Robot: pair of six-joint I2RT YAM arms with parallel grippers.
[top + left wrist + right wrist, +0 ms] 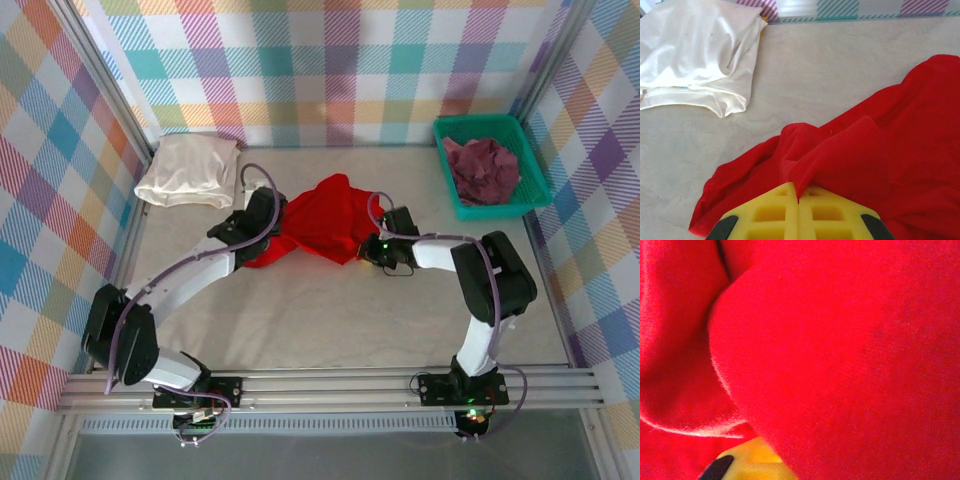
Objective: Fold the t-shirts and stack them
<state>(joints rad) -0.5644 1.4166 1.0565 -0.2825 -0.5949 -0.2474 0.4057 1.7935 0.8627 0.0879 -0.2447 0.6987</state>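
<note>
The red shirt (325, 228) lies crumpled mid-table (330, 320) between the 2 grippers. The left gripper (798, 192) is clenched on a fold at its left edge, and the right gripper (378, 250) is clamped on its right edge. The cream shirt (188, 170) lies far left, and the maroon shirt (482, 170) is in the green basket (497, 211).

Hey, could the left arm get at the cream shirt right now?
Probably not yet: the left gripper is shut on the red t-shirt. The cream t-shirt lies close by on bare table, nothing between, so once it lets go the way looks free.
</note>
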